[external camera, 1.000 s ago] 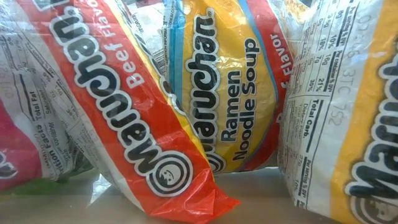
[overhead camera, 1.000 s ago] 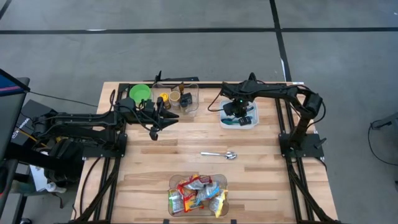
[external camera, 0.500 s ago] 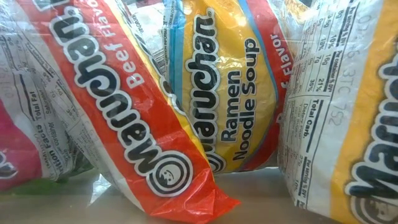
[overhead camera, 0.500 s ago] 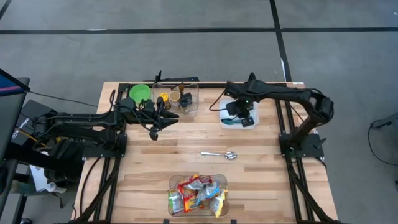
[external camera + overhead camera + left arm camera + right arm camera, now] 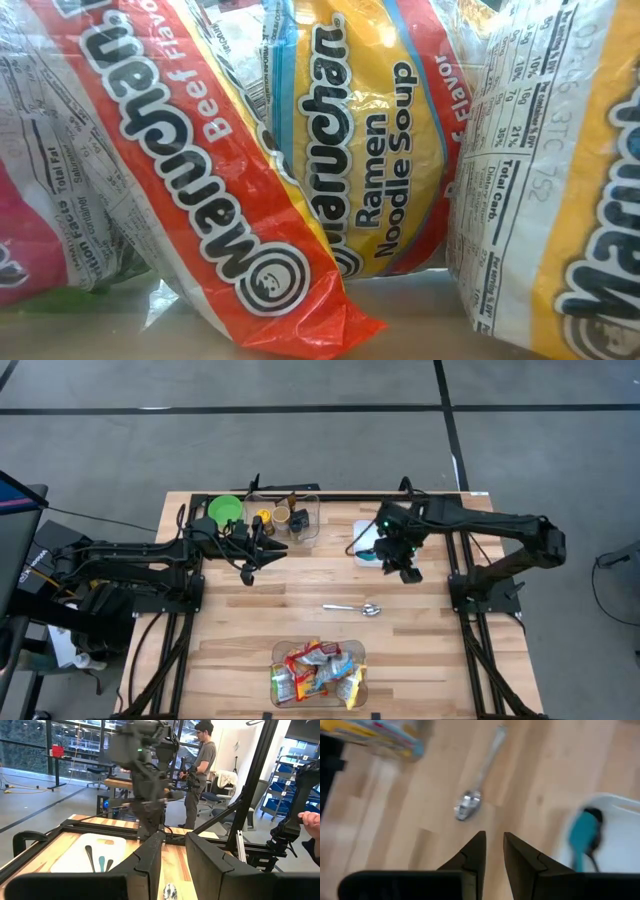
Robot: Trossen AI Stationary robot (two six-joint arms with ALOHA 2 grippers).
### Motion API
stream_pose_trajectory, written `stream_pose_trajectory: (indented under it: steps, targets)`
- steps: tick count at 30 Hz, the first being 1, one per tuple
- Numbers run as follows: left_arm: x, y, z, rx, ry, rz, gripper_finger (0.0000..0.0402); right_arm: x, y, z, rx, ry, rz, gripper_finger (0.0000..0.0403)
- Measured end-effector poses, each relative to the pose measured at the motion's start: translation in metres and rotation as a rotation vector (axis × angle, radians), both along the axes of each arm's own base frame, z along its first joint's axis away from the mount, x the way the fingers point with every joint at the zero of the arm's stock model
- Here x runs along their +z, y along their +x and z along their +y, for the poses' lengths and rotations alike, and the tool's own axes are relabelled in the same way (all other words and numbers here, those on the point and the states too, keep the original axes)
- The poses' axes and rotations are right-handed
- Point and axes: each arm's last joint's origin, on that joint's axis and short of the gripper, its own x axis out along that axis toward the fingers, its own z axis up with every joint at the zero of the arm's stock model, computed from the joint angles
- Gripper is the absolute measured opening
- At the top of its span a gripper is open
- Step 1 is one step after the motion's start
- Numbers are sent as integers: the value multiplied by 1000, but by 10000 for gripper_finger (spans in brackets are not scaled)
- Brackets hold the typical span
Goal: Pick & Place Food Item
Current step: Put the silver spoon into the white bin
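Note:
Several ramen packets (image 5: pixel 318 675) lie in a clear bin (image 5: pixel 282 652) at the table's near edge; they fill the low view (image 5: pixel 330 160). My right gripper (image 5: pixel 408 572) (image 5: pixel 494 847) hangs above the table just near of the white tray (image 5: pixel 366 532), pointing steeply down. Its fingers stand a narrow gap apart with nothing between them. A metal spoon (image 5: pixel 352 608) (image 5: pixel 470 805) lies flat on the wood below it. My left gripper (image 5: pixel 268 557) (image 5: pixel 173 850) waits level at the left, narrowly open and empty.
The white tray (image 5: pixel 95 852) holds a teal utensil (image 5: pixel 584 835) and a dark one. At the far edge stand a green bowl (image 5: pixel 225 510) and a clear container (image 5: pixel 285 520) of small items. A person (image 5: pixel 202 765) stands beyond the table, and a hand (image 5: pixel 310 820) shows nearby.
My right gripper has risen from over the white tray and swung toward the table's near and right edges, turning as it went, with nothing in it. The teal utensil stays in the tray. The packets and the spoon have not moved.

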Motion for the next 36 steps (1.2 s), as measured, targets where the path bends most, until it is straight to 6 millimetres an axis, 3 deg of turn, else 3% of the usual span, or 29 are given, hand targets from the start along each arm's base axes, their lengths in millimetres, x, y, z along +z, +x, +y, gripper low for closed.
stream_pose_trajectory:
  steps: [10,21,28,36]
  targets:
    - [0,0,0,0,0,0,85,-16,1,47,61,19,22,61]
    - [0,0,0,0,0,-1,85,-33,21,72,-72,-51,-38,61]
    - [0,0,0,0,-1,2,85,-53,37,77,-38,-76,-4,61]
    - [1,0,0,0,1,-5,85,-75,49,66,-76,-91,64,61]
